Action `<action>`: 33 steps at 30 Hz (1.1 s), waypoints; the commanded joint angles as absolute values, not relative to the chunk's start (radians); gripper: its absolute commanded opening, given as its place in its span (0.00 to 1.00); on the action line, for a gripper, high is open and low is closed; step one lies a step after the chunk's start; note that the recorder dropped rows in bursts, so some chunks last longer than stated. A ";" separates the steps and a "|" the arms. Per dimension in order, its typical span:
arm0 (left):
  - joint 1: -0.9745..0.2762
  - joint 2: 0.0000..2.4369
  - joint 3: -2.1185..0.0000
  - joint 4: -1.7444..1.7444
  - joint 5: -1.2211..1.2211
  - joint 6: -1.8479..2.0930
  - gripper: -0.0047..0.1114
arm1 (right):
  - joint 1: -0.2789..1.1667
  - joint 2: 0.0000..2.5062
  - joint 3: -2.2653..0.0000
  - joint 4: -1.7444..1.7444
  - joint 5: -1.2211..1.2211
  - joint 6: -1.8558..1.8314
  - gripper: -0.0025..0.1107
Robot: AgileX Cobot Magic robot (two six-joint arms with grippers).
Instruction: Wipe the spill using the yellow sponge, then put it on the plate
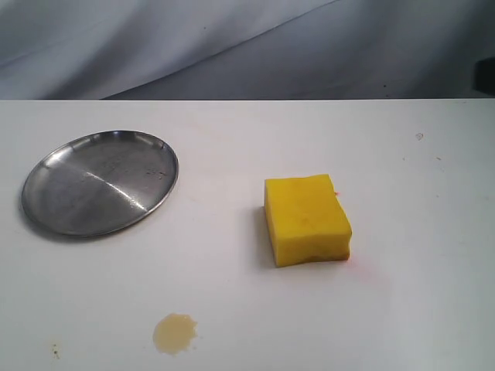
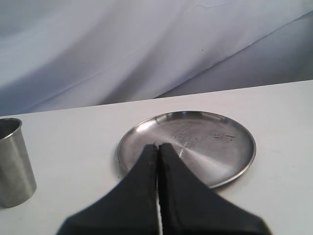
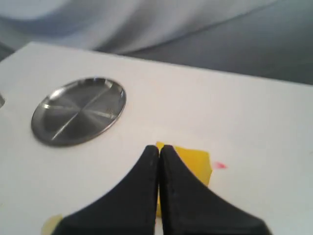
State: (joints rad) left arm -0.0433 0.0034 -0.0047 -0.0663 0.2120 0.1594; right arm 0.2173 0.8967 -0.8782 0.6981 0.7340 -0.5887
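Step one, not begun: my right claw (image 3: 159,147), clenched on nothing, hangs high above the table, not yet at the sponge (image 1: 307,219); it must open to take it. Spill (image 1: 175,333) unwiped.

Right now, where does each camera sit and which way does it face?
Exterior: off the arms, looks down across the table at plate, sponge and spill; a dark, blurred bit of the right arm shows at the right edge.
Left wrist: low over the table, faces the plate and a metal cup; shut left tool in front.
Right wrist: higher, faces the sponge and plate; shut right tool in front.
All three share the plate.
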 commanded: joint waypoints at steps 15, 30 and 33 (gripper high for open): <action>-0.049 0.000 0.000 -0.069 0.205 0.160 0.04 | 0.382 1.779 -1.312 0.396 0.961 -0.453 0.57; -0.049 0.000 0.000 -0.069 0.205 0.160 0.04 | 0.452 2.079 -1.409 0.318 0.876 -0.337 0.57; -0.049 0.000 0.000 -0.069 0.205 0.160 0.04 | 0.468 2.092 -1.409 0.304 0.864 -0.330 0.50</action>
